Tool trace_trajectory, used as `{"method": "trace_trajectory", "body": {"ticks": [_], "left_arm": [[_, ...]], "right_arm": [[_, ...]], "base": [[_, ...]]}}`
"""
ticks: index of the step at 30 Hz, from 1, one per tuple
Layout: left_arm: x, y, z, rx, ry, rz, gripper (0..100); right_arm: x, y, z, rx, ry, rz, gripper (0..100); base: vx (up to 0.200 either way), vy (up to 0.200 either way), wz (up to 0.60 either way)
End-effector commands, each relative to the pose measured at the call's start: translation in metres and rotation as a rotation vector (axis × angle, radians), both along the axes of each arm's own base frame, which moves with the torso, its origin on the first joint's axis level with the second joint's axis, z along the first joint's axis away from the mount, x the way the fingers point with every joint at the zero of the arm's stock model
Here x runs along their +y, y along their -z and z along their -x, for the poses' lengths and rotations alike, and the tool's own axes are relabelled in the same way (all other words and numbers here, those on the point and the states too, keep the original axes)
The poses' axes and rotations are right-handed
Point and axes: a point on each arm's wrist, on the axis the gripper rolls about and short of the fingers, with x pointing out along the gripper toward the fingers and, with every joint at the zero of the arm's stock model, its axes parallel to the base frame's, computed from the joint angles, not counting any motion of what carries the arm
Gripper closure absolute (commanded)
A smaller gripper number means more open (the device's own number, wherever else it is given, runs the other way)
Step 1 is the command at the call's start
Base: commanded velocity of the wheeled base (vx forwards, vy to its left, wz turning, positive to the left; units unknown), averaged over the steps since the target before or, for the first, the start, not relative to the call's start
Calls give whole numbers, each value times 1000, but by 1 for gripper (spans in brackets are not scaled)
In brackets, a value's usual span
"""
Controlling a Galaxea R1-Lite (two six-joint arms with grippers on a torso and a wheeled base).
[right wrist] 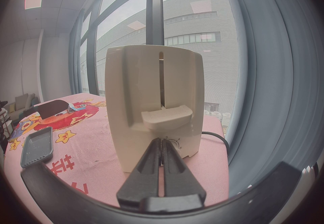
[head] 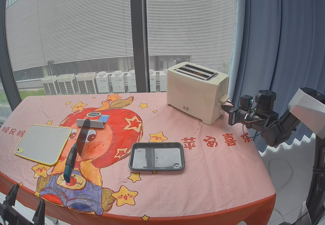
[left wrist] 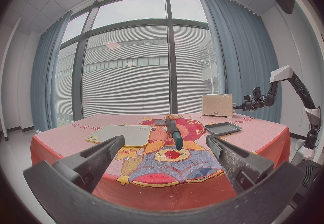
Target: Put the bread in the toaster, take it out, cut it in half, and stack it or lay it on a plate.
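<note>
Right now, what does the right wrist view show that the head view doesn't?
Right wrist: the toaster end-on, its dial and lever slot, with the shut right end effector just below the lever. Head: the cutting board and the toaster's top slots. Both: the toaster, black tray and knife.

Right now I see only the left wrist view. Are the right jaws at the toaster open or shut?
Observer: Shut; the right wrist view shows the right jaws pressed together.
Operator: And the toaster lever, is it up or down?
Observer: Down: it sits at the low end of its slot, with the jaw tips just under it.
</note>
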Motion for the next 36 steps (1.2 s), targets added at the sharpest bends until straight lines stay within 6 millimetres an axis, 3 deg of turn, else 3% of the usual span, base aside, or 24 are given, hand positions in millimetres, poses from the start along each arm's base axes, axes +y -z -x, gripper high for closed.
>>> {"method": "trace_trajectory", "body": {"ticks": [1, 36], "left_arm": [[0, 4, -1, 8, 0, 0, 0], [0, 4, -1, 8, 0, 0, 0]], "right_arm": [[0, 0, 0, 1, -1, 1, 100], [3, 7, 8, 23, -13, 15, 100]], "base": [[0, 0, 0], [0, 0, 0]]}}
